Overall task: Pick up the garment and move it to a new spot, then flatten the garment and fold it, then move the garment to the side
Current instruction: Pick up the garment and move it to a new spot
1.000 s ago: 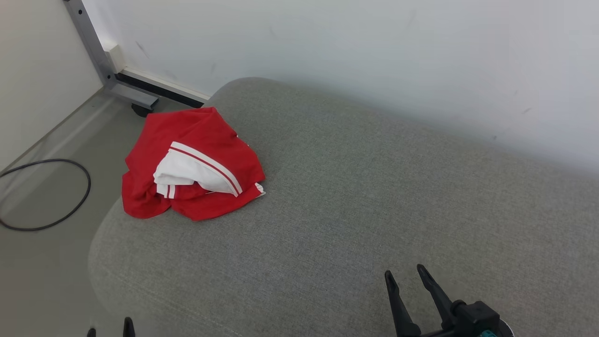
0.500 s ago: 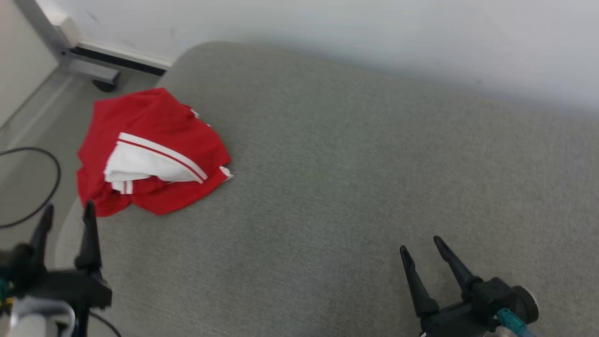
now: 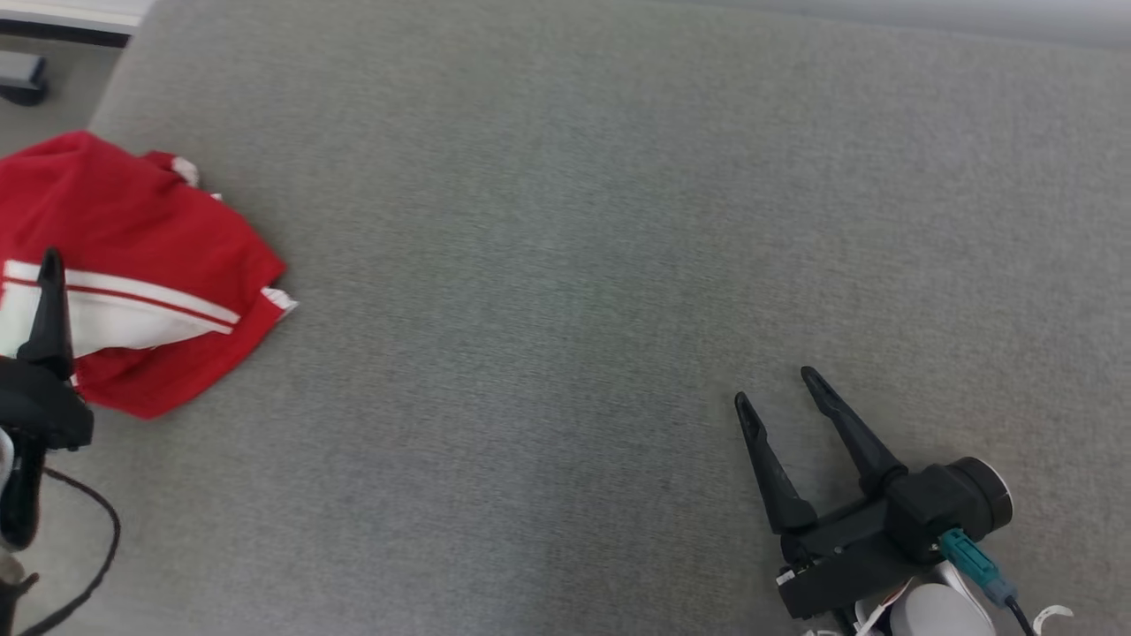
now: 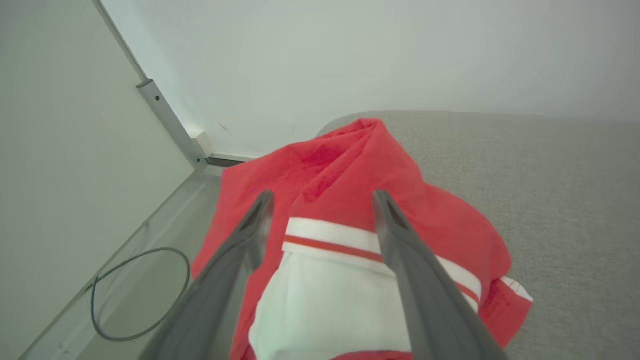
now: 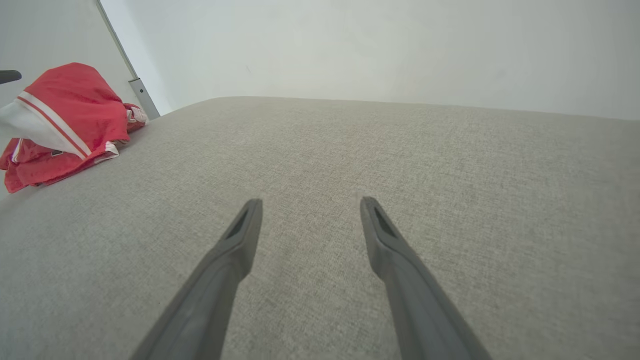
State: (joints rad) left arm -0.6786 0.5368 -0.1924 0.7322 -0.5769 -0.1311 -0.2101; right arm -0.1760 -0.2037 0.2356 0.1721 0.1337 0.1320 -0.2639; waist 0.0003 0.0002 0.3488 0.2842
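A crumpled red garment [image 3: 132, 221] with a white panel and white stripes lies at the left end of the grey cushioned surface [image 3: 565, 221]. In the left wrist view my left gripper [image 4: 322, 195] is open, its two fingers spread over the garment [image 4: 450, 235] on either side of the white band. I cannot tell whether they touch the cloth. One left finger [image 3: 49, 305] shows at the head view's left edge, in front of the garment. My right gripper [image 3: 776, 389] is open and empty above bare cushion at the lower right, far from the garment [image 5: 75, 100].
The cushion's rounded left end drops to a grey floor where a black cable loop [image 4: 140, 295] lies. A slanted metal frame post [image 4: 170, 120] stands at the wall corner behind the garment. A white wall [image 5: 350, 45] runs along the far side.
The head camera has tilted down and swung right, shifting the whole picture. My left gripper has risen into view and come up to the garment. The right gripper has moved slightly forward. The garment lies as before.
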